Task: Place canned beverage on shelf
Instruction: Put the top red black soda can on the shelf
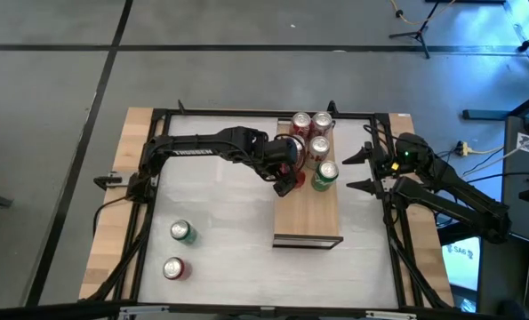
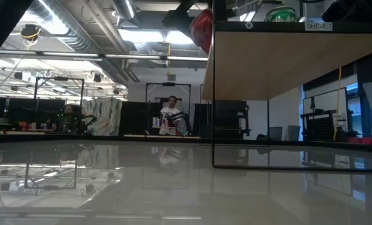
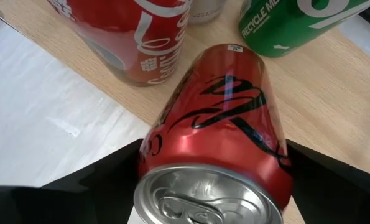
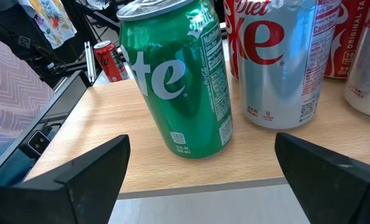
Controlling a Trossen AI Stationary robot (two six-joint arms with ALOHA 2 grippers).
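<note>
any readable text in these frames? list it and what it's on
"SHELF 1": small white label on the shelf's front edge.
"RECYCLE ME": tilted green soda can.
"Diet": silver can with red lettering.
"ORIGINAL TA…", cut off: red can behind it.
"TROSSEN": dark left arm, barely legible.
Nutrition panels and other fine print: too small to read.

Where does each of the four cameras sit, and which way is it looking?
High view: overhead, straight down on the shelf, both arms, left gripper.
Low view: tabletop height, looking across under the shelf into the room; no arm clearly shown.
Left wrist view: on the left arm, facing the red can between its fingers.
Right wrist view: on the right arm beside the shelf, facing the green can past its open fingers.
Shared: both wrist views show the green can.
</note>
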